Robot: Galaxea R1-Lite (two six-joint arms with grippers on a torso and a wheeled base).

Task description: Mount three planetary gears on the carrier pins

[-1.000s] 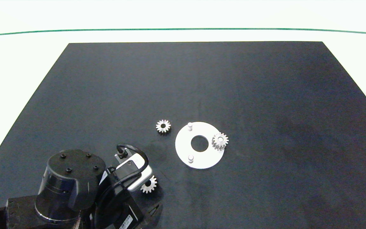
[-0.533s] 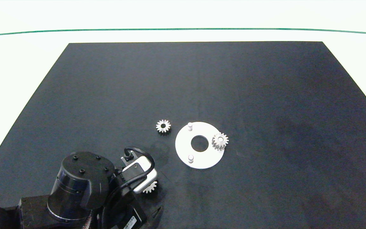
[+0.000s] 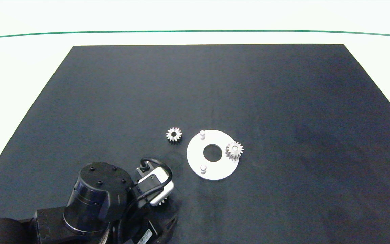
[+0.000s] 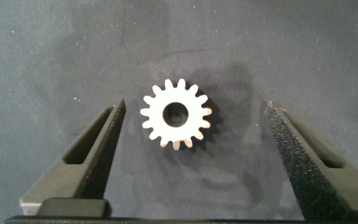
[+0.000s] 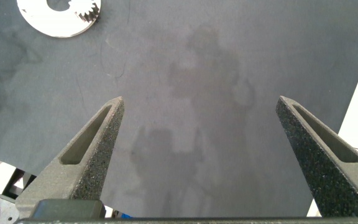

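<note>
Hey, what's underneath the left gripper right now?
A planetary gear lies flat on the black mat between the open fingers of the left gripper. From above, the wrist camera covers most of it.

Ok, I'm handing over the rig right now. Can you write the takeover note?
Left gripper: jaws open, straddling a loose gear flat on the mat near the front left, not gripped yet.
Right gripper: jaws open, empty, off to the mat's right side, out of the head view.
Disc: one gear seated on the right pin. The far pin and near pin are bare.
A third gear lies just left of the disc.
Done: one of three. Left: grasp this gear, seat it, then the last.
</note>
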